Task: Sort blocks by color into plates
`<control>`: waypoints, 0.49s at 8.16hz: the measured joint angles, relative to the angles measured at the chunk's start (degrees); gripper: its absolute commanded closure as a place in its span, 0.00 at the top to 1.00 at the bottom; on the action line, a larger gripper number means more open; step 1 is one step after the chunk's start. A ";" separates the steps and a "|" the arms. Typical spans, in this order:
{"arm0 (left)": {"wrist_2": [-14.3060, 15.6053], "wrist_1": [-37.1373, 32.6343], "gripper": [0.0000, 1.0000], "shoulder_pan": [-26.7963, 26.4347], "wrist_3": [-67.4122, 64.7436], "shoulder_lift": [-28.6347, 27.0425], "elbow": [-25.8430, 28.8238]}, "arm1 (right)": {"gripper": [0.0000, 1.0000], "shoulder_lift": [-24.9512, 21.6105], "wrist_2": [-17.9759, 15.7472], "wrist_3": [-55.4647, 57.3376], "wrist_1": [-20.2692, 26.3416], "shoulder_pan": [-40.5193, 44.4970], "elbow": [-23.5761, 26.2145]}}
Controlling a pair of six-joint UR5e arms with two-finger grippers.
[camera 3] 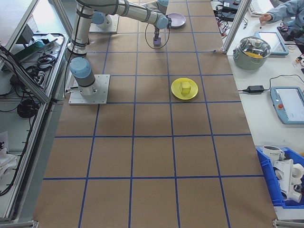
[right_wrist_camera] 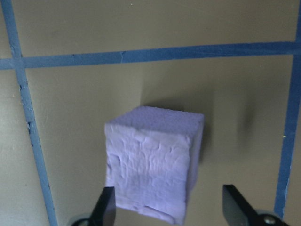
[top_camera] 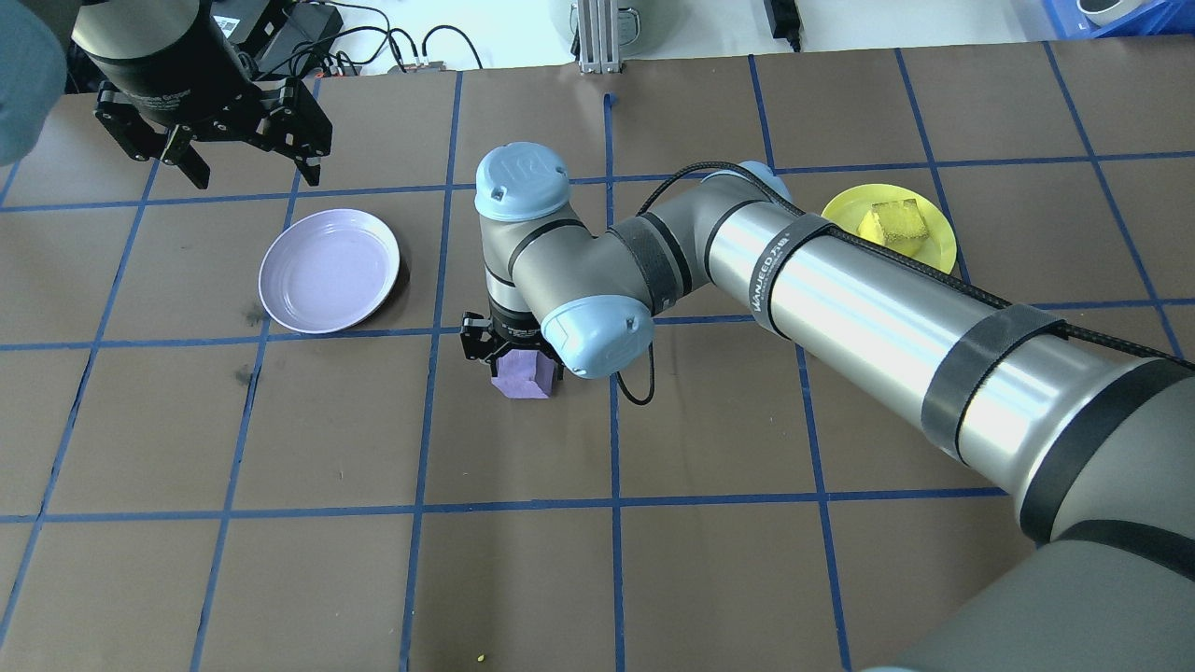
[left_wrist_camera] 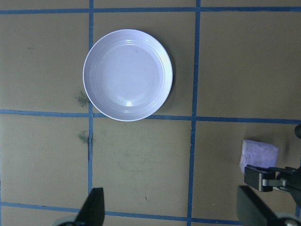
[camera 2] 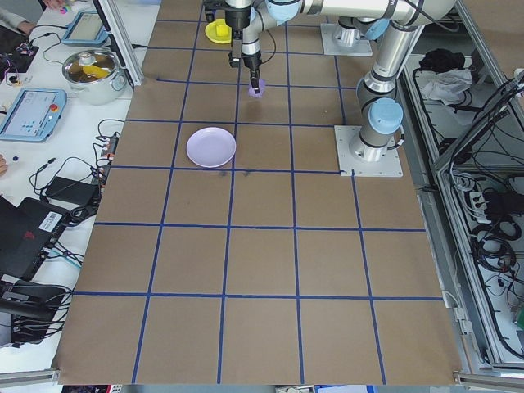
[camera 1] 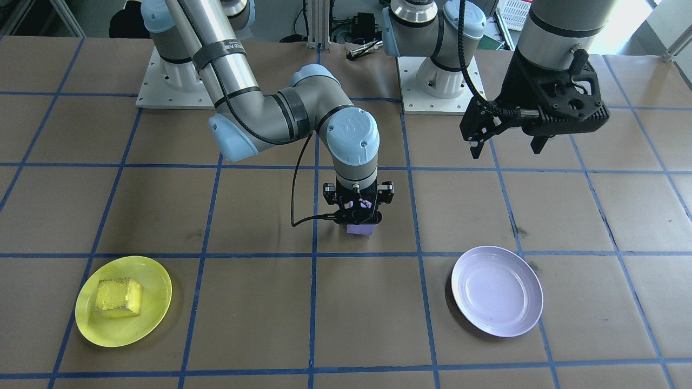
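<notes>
Exterior front-facing view, left to right: the yellow block (camera 1: 118, 296) lies in the yellow plate (camera 1: 92, 324) at lower left. At centre, the right gripper (camera 1: 357, 212) points down over the purple block (camera 1: 361, 229) on the table, fingers spread, not clamping. The lavender plate (camera 1: 497, 290) sits lower right. The left gripper (camera 1: 505, 145) hangs spread wide, upper right.

Purple block (right_wrist_camera: 153, 162) top partly hidden
</notes>
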 measured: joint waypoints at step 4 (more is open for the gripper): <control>-0.17 0.38 1.00 -0.08 -0.15 -1.16 0.00 | 1.00 -3.06 -4.96 -3.86 2.21 -3.87 -0.43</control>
